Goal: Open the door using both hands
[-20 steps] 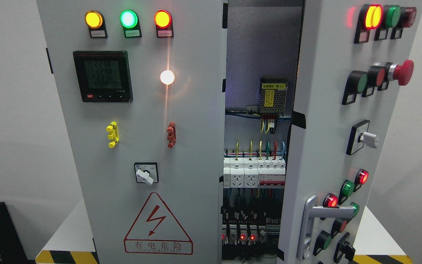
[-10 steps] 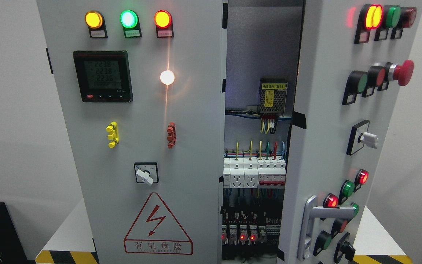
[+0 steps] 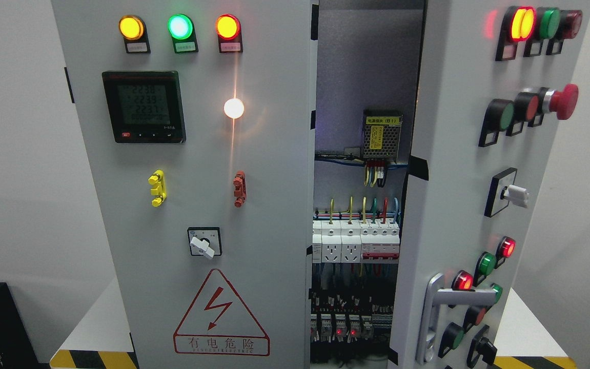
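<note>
Standing ajar, the right door [image 3: 459,169] of the grey electrical cabinet fills the 3 o'clock side of the head view, swung outward so its face is seen at an angle, with a dark gap between it and the shut left door [image 3: 192,179]. Through that gap show a yellow-labelled power supply [image 3: 382,129], rows of white breakers [image 3: 355,242] and small red lights lower down. On the right door, a silver handle [image 3: 435,318] sits toward 5 o'clock, among red and green lamps, with a red mushroom button [image 3: 564,101] toward 2 o'clock. The left door carries a digital meter [image 3: 144,106] toward 10 o'clock and a red warning triangle [image 3: 221,313] toward 6 o'clock. The cabinet stands on a white bench [image 3: 97,318]. Neither robot hand is in view, so I cannot tell how open either is or what it holds.
</note>
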`<action>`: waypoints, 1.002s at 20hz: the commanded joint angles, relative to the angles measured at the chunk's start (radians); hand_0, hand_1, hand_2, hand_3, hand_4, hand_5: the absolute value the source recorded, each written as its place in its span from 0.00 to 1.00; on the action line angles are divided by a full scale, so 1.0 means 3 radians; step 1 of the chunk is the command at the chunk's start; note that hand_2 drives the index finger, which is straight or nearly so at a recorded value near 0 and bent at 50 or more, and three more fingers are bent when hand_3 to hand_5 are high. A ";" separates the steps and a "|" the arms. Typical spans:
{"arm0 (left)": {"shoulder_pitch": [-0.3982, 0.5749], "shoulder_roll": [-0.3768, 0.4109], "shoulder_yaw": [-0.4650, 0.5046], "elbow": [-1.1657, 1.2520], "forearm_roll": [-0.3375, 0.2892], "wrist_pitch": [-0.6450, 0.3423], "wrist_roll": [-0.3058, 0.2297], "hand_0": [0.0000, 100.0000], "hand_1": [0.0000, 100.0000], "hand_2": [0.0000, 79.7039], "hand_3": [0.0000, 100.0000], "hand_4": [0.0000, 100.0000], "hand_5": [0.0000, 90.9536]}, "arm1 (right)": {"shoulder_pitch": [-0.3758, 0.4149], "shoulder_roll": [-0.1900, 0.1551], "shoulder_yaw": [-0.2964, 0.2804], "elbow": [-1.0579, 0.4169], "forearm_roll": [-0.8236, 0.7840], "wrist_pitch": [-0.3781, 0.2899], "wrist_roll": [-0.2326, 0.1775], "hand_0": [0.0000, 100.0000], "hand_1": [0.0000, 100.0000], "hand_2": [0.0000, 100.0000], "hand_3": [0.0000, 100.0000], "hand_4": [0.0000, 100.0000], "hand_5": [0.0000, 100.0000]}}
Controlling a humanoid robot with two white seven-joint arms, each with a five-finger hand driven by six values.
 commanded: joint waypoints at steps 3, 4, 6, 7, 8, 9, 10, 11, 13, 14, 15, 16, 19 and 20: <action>0.0128 0.0151 -0.0029 -0.1691 0.0002 -0.0143 -0.0001 0.00 0.00 0.00 0.00 0.00 0.00 | 0.0000 0.0000 0.0000 0.0000 -0.0004 0.0001 0.0001 0.00 0.00 0.00 0.00 0.00 0.00; 0.0139 0.0156 -0.0050 -0.1839 0.0002 -0.0149 -0.0001 0.00 0.00 0.00 0.00 0.00 0.00 | 0.0000 0.0000 0.0000 0.0000 -0.0004 0.0001 0.0001 0.00 0.00 0.00 0.00 0.00 0.00; 0.0129 0.0161 -0.0202 -0.2064 0.0002 -0.0149 -0.0001 0.00 0.00 0.00 0.00 0.00 0.00 | 0.0000 0.0000 0.0000 0.0000 0.0001 -0.0004 0.0001 0.00 0.00 0.00 0.00 0.00 0.00; 0.0129 0.0171 -0.0305 -0.2177 0.0002 -0.0149 -0.0001 0.00 0.00 0.00 0.00 0.00 0.00 | 0.0000 0.0000 0.0000 0.0000 0.0001 0.0001 0.0001 0.00 0.00 0.00 0.00 0.00 0.00; 0.0129 0.0222 -0.0412 -0.2299 0.0007 -0.0149 -0.0001 0.00 0.00 0.00 0.00 0.00 0.00 | 0.0000 0.0000 0.0000 0.0000 0.0001 0.0001 0.0001 0.00 0.00 0.00 0.00 0.00 0.00; 0.0134 0.0324 -0.0529 -0.2437 0.0007 -0.0149 -0.0001 0.00 0.00 0.00 0.00 0.00 0.00 | 0.0000 0.0000 0.0000 0.0000 0.0001 0.0001 0.0001 0.00 0.00 0.00 0.00 0.00 0.00; 0.0144 0.0421 -0.0657 -0.2596 0.0012 -0.0144 -0.0001 0.00 0.00 0.00 0.00 0.00 0.00 | 0.0000 0.0000 0.0000 0.0000 0.0001 0.0001 0.0001 0.00 0.00 0.00 0.00 0.00 0.00; 0.0159 0.0503 -0.0765 -0.2774 0.0023 -0.0144 -0.0001 0.00 0.00 0.00 0.00 0.00 0.00 | 0.0000 0.0000 0.0000 0.0000 0.0001 0.0001 0.0001 0.00 0.00 0.00 0.00 0.00 0.00; 0.0195 0.0656 -0.0852 -0.3173 0.0129 -0.0144 -0.0001 0.00 0.00 0.00 0.00 0.00 0.00 | 0.0000 0.0000 0.0000 0.0000 0.0001 0.0001 0.0001 0.00 0.00 0.00 0.00 0.00 0.00; 0.0231 0.0728 -0.0863 -0.3383 0.0226 -0.0144 -0.0001 0.00 0.00 0.00 0.00 0.00 0.00 | 0.0000 0.0000 0.0000 0.0000 0.0001 0.0001 0.0001 0.00 0.00 0.00 0.00 0.00 0.00; 0.0271 0.0789 -0.0868 -0.3607 0.0303 -0.0139 -0.0001 0.00 0.00 0.00 0.00 0.00 0.00 | 0.0000 0.0000 0.0000 0.0000 0.0001 0.0001 0.0001 0.00 0.00 0.00 0.00 0.00 0.00; 0.0302 0.0861 -0.0888 -0.3827 0.0354 -0.0139 -0.0001 0.00 0.00 0.00 0.00 0.00 0.00 | 0.0000 0.0000 0.0000 0.0000 0.0001 0.0001 0.0001 0.00 0.00 0.00 0.00 0.00 0.00; 0.0333 0.1070 -0.0955 -0.4431 0.0431 -0.0139 -0.0001 0.00 0.00 0.00 0.00 0.00 0.00 | 0.0000 0.0000 0.0000 0.0000 0.0001 0.0001 0.0001 0.00 0.00 0.00 0.00 0.00 0.00; 0.0333 0.1122 -0.0965 -0.4600 0.0482 -0.0139 -0.0001 0.00 0.00 0.00 0.00 0.00 0.00 | 0.0000 0.0000 0.0000 0.0000 0.0001 0.0001 0.0001 0.00 0.00 0.00 0.00 0.00 0.00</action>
